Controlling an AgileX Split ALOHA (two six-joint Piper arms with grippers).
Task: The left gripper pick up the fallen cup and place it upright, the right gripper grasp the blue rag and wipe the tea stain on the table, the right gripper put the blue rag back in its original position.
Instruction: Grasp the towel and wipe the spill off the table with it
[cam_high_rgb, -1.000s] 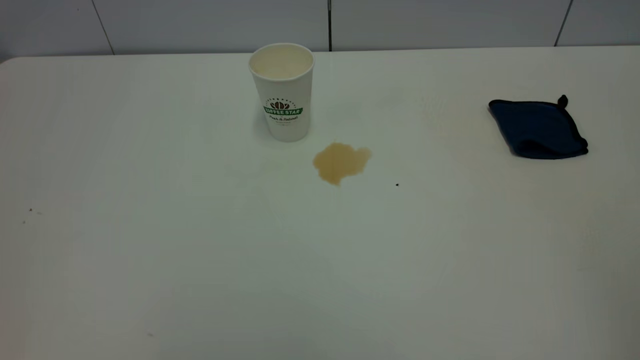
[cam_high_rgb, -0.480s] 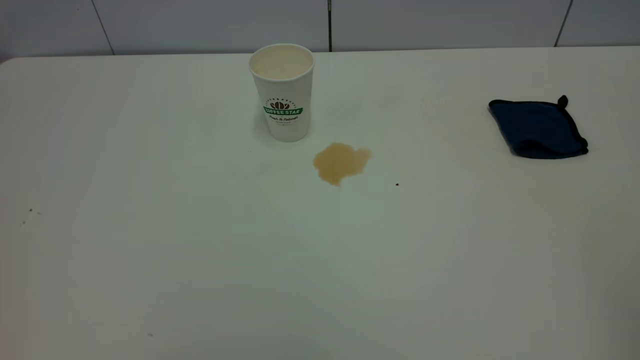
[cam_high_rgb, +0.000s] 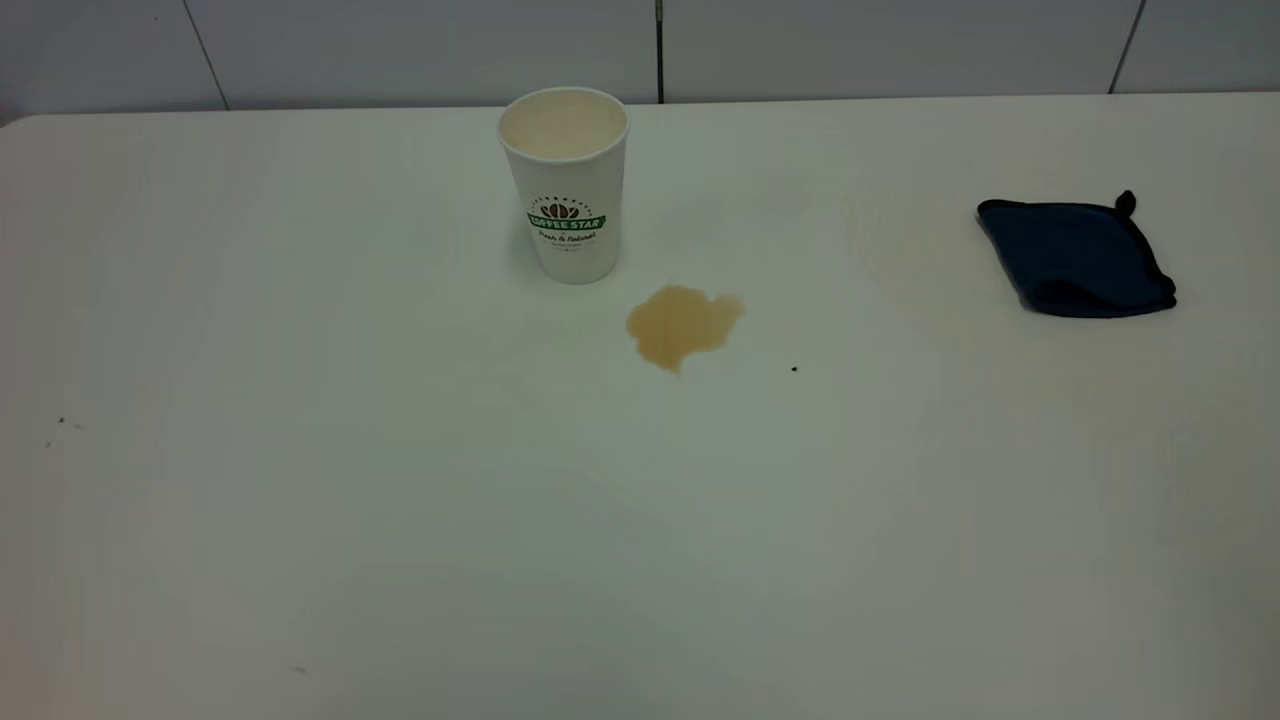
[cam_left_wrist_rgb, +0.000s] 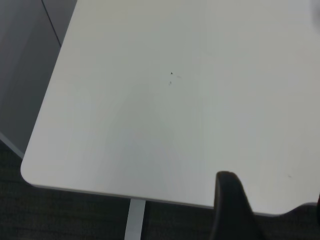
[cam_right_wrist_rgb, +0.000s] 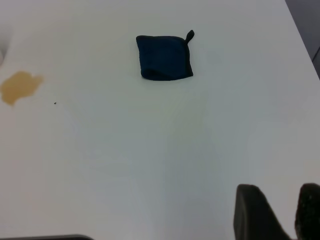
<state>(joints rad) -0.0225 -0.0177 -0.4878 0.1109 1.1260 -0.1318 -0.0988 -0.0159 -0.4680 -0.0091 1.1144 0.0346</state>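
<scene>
White paper cup (cam_high_rgb: 565, 185) w/ green "COFFEE STAR" band stands upright, far centre of worktop (cam_high_rgb: 400, 500). Tea stain (cam_high_rgb: 682, 325) just near-right of it. Blue rag (cam_high_rgb: 1076, 258) far right. Right gripper (cam_right_wrist_rgb: 280, 212) jaws slightly apart, empty; left gripper (cam_left_wrist_rgb: 232, 207) jaws: can't tell.

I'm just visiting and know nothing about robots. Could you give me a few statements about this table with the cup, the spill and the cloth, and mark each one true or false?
1. The paper cup stands upright. True.
2. The tea stain has been wiped away. False: the light-brown puddle is on the table, just in front of the cup.
3. The blue rag lies on the stain. False: it lies far off to the right, apart from it.
4. No robot arm appears in the exterior view. True.
5. The right gripper holds the rag. False: the rag lies alone on the table, far from it.
</scene>
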